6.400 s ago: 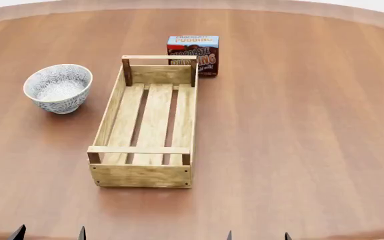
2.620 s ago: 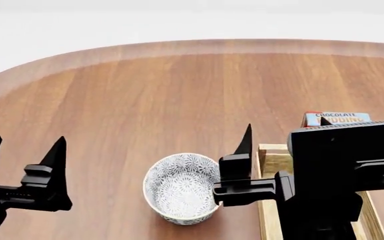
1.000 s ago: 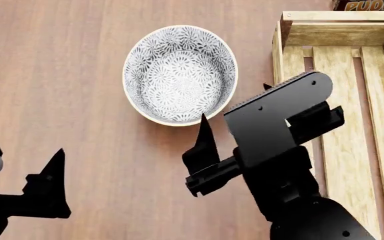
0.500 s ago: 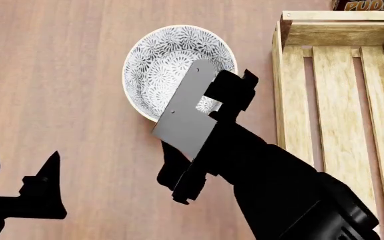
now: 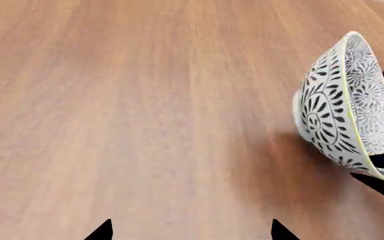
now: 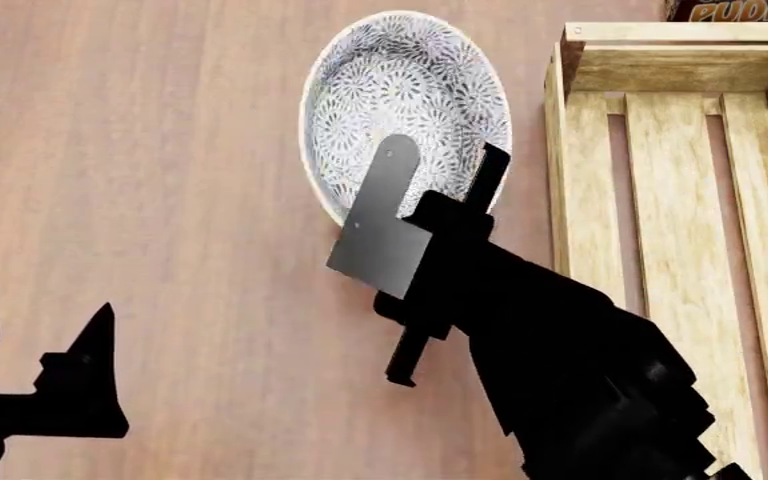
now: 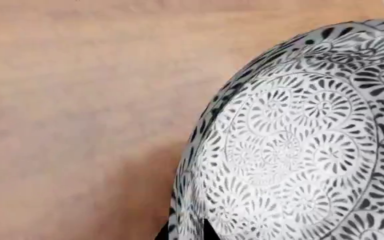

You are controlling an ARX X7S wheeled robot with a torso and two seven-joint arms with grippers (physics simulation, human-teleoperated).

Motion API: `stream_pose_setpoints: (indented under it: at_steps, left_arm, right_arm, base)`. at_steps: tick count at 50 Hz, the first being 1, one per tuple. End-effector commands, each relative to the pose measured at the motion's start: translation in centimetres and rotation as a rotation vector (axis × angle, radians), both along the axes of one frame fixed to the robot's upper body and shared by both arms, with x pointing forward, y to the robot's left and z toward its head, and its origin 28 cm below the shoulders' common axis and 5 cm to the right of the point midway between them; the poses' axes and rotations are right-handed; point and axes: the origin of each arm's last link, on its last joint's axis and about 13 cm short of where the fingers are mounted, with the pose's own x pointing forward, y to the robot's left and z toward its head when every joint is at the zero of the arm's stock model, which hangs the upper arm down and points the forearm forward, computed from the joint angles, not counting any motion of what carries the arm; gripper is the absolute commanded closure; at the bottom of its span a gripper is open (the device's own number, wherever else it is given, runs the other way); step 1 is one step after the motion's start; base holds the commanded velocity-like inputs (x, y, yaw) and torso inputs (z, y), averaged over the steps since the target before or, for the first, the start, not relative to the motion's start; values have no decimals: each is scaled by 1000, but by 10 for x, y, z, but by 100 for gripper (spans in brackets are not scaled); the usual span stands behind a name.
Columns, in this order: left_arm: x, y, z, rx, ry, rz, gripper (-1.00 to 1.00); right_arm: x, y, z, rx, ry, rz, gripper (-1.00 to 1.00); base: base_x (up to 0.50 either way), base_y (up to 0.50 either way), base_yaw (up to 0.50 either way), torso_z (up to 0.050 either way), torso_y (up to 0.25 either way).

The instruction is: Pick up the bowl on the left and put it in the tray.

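The bowl (image 6: 411, 100), white with a dense grey-black floral pattern, is tipped steeply, its opening turned toward the tray (image 6: 578, 150), the light-wood slatted crate on the right. My right gripper (image 6: 444, 190) is shut on the bowl's near rim. The right wrist view shows the bowl (image 7: 299, 150) filling the right part of the picture, with the right gripper (image 7: 185, 232) astride its wall, one finger inside and one outside. From the left wrist, the bowl (image 5: 332, 115) stands on edge off the wood. My left gripper (image 5: 190, 232) is open over bare table, left of the bowl, also low in the head view (image 6: 31, 350).
The brown chocolate pudding box (image 6: 738, 10) stands just beyond the tray's far end. The tray's dark corner post (image 6: 574, 62) is close to the bowl's right side. Wooden table (image 6: 131, 150) extends to the left of the bowl.
My right gripper swung over the bowl's near rim and shut on it. The bowl tipped up and shifted away and right, toward the tray. The left arm barely moved.
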Motion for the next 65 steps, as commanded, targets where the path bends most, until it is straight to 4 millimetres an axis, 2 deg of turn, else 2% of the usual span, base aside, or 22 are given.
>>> stream_pose_setpoints:
  at_steps: [1, 8, 17, 31, 37, 50, 65]
  left_arm:
    - [0, 0, 1, 1, -1, 4, -100]
    - [0, 1, 0, -5, 2, 3, -100]
    - [-1, 1, 0, -4, -1, 2, -100]
    - [-3, 0, 0, -5, -6, -3, -100]
    - [-3, 0, 0, -7, -3, -5, -100]
    - [-1, -2, -1, 2, 0, -11, -100]
    - [-1, -4, -3, 2, 8, -23, -100]
  right_arm:
    - [7, 2, -1, -49, -17, 11, 100]
    - [5, 1, 2, -65, -28, 14, 100]
    - [0, 3, 19, -71, -62, 26, 100]
    - [-26, -3, 84, -107, -172, 42, 100]
    - [-37, -10, 94, -134, -185, 38, 100]
    - [-65, -43, 118, -204, -221, -52, 100]
    - [-89, -87, 121, -335, -207, -203, 100]
  base:
    - [0, 0, 0, 0, 0]
    - [0, 0, 0, 0, 0]
    - [0, 0, 0, 0, 0]
    - [0, 0, 0, 0, 0]
    - [0, 0, 0, 0, 0]
    - [0, 0, 0, 0, 0]
    - [0, 0, 0, 0, 0]
